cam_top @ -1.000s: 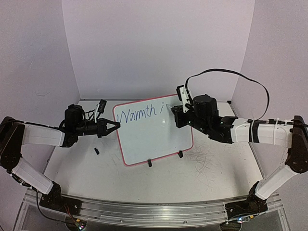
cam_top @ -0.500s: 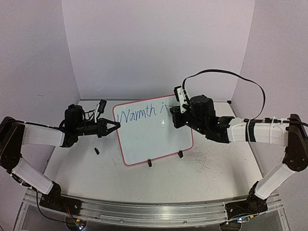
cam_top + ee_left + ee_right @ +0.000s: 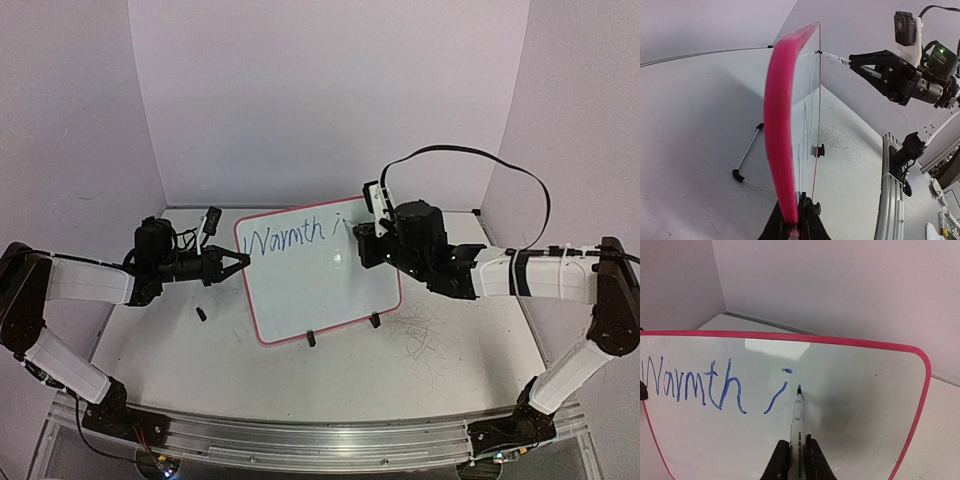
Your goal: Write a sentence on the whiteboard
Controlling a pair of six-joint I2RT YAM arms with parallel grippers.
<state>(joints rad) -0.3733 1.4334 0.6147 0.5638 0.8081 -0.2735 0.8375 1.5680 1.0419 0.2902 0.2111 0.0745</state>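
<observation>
The whiteboard [image 3: 320,285] stands tilted back on the bench [image 3: 400,375], about midway between the two arms. Two black feet [image 3: 311,338] sit at its lower edge, and a wire leg [image 3: 747,154] props it from behind.

The left tool [image 3: 238,261] reaches in from the board's left side and is pinched onto the pink frame at the upper left edge. In the left wrist view its fingers [image 3: 812,227] press against both faces of the frame.

The right tool [image 3: 362,240] is at the board's upper right, clamped on a marker [image 3: 798,415]. The barrel is gripped between the two fingers and points at the board's face. The marker's blue tip touches the board just right of the last stroke.

The sentence [image 3: 695,385] runs along the top strip of the board in blue slanted script. It reads "Warmth", starting at the upper left corner, then a lone "i" with its dot, right beside the tip. A glare patch shows near the board's top edge.

Faint grey scribbles [image 3: 425,335] mark the bench to the right of the board's lower right corner. A small black piece [image 3: 200,313] lies on the bench just left of its lower left corner.
</observation>
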